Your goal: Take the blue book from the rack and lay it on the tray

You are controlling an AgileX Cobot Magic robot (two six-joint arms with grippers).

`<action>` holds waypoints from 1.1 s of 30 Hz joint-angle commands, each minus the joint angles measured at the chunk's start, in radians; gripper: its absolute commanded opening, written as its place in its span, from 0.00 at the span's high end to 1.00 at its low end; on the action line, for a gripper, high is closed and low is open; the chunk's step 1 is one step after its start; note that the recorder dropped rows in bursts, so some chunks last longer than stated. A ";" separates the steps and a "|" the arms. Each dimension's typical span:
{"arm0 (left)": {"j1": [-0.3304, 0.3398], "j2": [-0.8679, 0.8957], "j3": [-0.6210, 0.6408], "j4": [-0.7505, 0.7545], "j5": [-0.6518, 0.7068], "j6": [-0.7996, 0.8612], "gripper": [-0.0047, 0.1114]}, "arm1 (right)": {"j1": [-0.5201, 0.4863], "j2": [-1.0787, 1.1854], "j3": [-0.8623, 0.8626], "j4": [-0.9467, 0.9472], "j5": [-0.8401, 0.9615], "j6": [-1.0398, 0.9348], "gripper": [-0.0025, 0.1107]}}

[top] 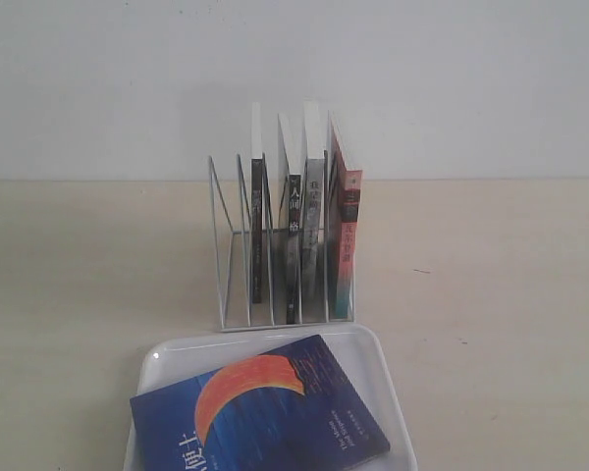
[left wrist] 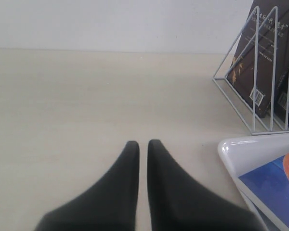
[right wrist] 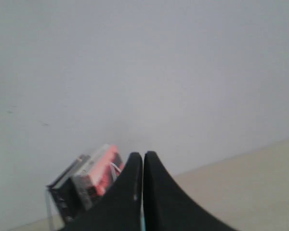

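Note:
The blue book (top: 260, 412) lies flat, cover up, on the white tray (top: 381, 358) in front of the rack (top: 231, 257); its orange crescent shows. Neither gripper appears in the exterior view. In the left wrist view my left gripper (left wrist: 143, 143) hovers over bare table, fingers almost touching with nothing between them, beside the tray's corner (left wrist: 238, 151), the blue book (left wrist: 272, 185) and the rack (left wrist: 254, 91). My right gripper (right wrist: 143, 155) is shut and empty, raised, pointing towards the wall above the rack's books (right wrist: 94, 175).
The rack still holds black-spined books (top: 293, 245) and a pink-and-teal-spined book (top: 346, 235); its leftmost slot stands empty. Pale table (top: 491, 294) stretches on both sides, with a white wall behind.

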 commanded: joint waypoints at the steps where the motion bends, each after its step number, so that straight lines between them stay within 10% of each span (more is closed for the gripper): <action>1: 0.004 -0.004 0.004 0.001 -0.004 -0.009 0.91 | -0.007 -0.005 -0.001 0.409 0.268 -0.536 0.98; 6: 0.004 -0.004 0.004 0.001 -0.004 -0.009 0.91 | -0.007 -0.005 -0.001 0.465 0.492 -0.853 0.98; 33: 0.004 -0.004 0.004 0.001 -0.004 -0.009 0.91 | 0.038 -0.016 -0.001 0.409 0.511 -0.699 0.98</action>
